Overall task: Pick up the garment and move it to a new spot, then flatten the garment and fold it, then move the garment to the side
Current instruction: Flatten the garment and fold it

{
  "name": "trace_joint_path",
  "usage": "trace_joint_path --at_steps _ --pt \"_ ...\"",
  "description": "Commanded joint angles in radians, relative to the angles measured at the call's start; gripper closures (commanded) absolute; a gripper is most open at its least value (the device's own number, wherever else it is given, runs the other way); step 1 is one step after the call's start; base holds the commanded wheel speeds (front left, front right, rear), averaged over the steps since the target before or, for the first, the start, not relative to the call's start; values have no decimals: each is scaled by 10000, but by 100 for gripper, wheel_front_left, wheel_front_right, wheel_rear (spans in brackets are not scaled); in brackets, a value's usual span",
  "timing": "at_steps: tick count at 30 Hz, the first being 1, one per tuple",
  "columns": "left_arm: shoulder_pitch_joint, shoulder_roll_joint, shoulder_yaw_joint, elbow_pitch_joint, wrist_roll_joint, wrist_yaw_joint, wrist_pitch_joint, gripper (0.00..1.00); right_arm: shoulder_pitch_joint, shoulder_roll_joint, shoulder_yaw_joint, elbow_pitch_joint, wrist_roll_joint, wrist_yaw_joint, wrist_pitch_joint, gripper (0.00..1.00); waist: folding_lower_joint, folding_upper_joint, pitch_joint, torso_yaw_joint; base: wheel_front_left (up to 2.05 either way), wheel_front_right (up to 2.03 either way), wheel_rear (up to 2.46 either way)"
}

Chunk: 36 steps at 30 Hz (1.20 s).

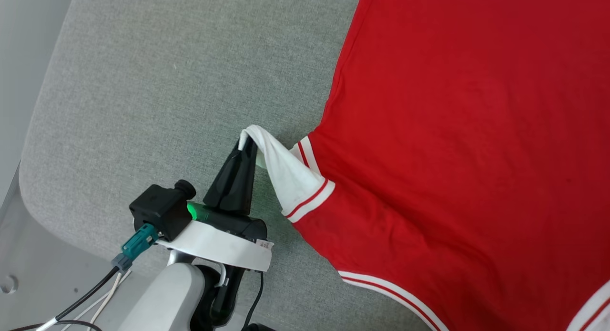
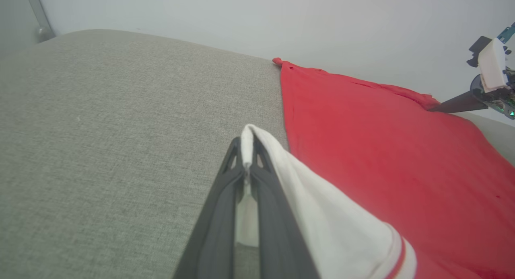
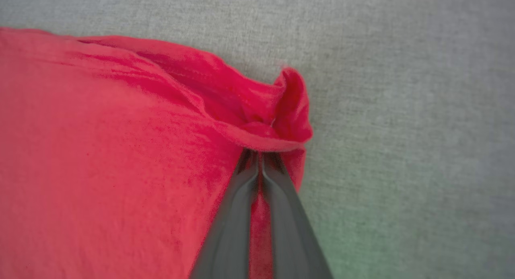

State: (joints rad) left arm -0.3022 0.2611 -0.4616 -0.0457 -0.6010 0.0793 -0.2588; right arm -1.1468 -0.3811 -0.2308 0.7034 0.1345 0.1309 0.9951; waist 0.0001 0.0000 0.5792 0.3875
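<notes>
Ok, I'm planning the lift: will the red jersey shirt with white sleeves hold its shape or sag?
Probably floppy: the red jersey shirt has its white sleeve draping limply from the left hand. Likely light: thin cloth bunches softly at the right hand.

The tabletop (image 1: pixel 143 83) is covered in grey woven fabric, and its near left corner is rounded. Beyond that corner lies a smooth pale surface (image 1: pixel 28 254) with a small round fitting (image 1: pixel 7 284). Past the far edge stand a plain pale wall (image 2: pixel 241 17) and a slanted metal rod (image 2: pixel 38 13).
</notes>
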Motion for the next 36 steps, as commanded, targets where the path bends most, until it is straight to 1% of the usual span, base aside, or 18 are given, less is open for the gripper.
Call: trace_joint_path --at_steps 1,4,6,10,11,12,13,14,15,19,21,23,26,31,33,36 --pt "18 11 61 25 46 21 -57 100 513 129 106 160 -69 -3 140 100 -1 0 -189 -97 0 0 0" --pt "201 89 152 142 60 105 -62 100 355 -116 552 -420 10 -3 -160 100 -1 0 -610 -331 0 0 0" --pt "348 174 245 182 59 201 -55 100 467 -303 1116 -828 201 -3 -310 100 -1 0 -934 -579 0 0 0" --pt "711 419 459 211 3 477 32 100 1184 -693 2216 -1779 942 -5 -532 100 -1 0 -1568 -1229 0 0 0" --pt "811 477 511 222 -9 535 61 100 1424 -840 2422 -2043 1171 -5 -536 100 -1 0 -1732 -1391 0 0 0" --pt "1046 651 656 233 -18 708 145 100 2000 -1095 2832 -2653 1565 -5 -582 100 -1 0 -2062 -1748 0 0 0" --pt "1046 651 656 233 -18 708 145 100 2000 -1095 2832 -2653 1565 -5 -582 100 -1 0 -2062 -1748 0 0 0" --pt "1265 805 787 221 -58 869 217 100 2775 -1268 3083 -3229 1978 -5 -600 100 -1 0 -2385 -2087 0 0 0" --pt "1265 805 787 221 -58 869 217 100 2775 -1268 3083 -3229 1978 -5 -600 100 -1 0 -2385 -2087 0 0 0" --pt "1812 1143 1121 153 -152 1217 346 100 4557 -1453 3244 -4523 2633 -5 -386 100 -1 0 -2940 -2814 0 0 0" --pt "2065 1313 1240 26 -161 1366 472 100 5574 -1335 3020 -5143 2893 -5 -263 100 -1 0 -3122 -3136 0 0 0" --pt "2361 1482 1371 -47 -205 1538 595 100 6573 -1148 2785 -5771 2875 -5 -217 100 -1 0 -3332 -3472 0 0 0" --pt "2690 1682 1473 -128 -269 1690 793 100 8152 -641 2142 -6611 2975 -5 -200 100 -1 0 -3583 -3806 0 0 0" --pt "3086 1912 1571 -207 -329 1913 1082 100 10636 621 1031 -7593 2770 -3 -222 100 -1 0 -3939 -4227 0 0 0" --pt "3217 1953 1548 -329 -299 2021 1228 100 11449 1120 802 -7778 2653 -3 -170 100 -1 0 -4035 -4358 0 0 0" --pt "3204 2017 1539 -343 -325 2049 1323 100 12386 1793 625 -7807 2460 -3 -179 100 -1 0 -4123 -4442 0 0 0"
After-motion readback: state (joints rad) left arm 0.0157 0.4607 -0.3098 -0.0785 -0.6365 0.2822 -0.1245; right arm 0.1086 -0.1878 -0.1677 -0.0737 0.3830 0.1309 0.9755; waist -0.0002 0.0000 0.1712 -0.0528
